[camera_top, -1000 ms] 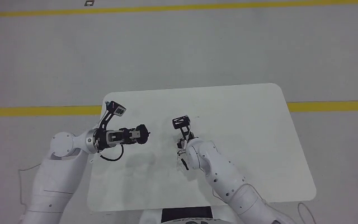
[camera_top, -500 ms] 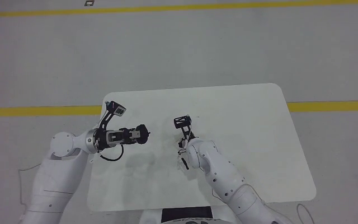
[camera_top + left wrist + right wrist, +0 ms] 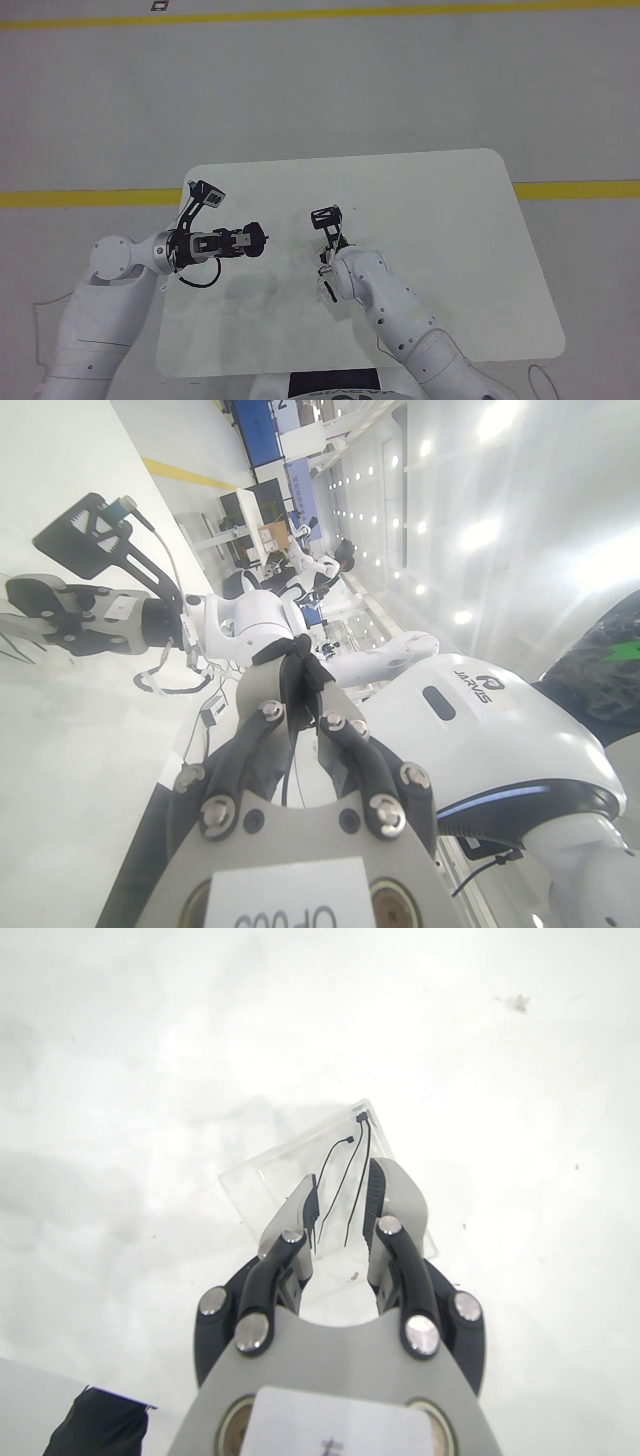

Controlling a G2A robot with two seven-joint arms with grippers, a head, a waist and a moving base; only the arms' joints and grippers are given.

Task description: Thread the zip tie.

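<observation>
**Right gripper nudged slightly above the zip ties**

Compared with one second earlier, the right gripper and its wrist sit marginally displaced in the top view, while the left gripper keeps its earlier place and pose.

The right gripper points down at the white table. Its two fingers are spread apart with nothing between the pads. Directly beneath the gap lies a clear tray resting flat on the table. Three thin black zip ties lie inside it, roughly side by side. Their straps run under the gap between the spread fingers, and their small square heads lie beyond the fingertips, toward the tray's far corner. Neither finger touches a tie.

The left gripper is held well apart from the right one, with its fingertips aimed toward it. Its fingers are pressed together, pinching a black piece that bunches out at the tips. What this piece is cannot be told. Beyond those tips, the left wrist view shows the right gripper farther off, close above the table.
</observation>
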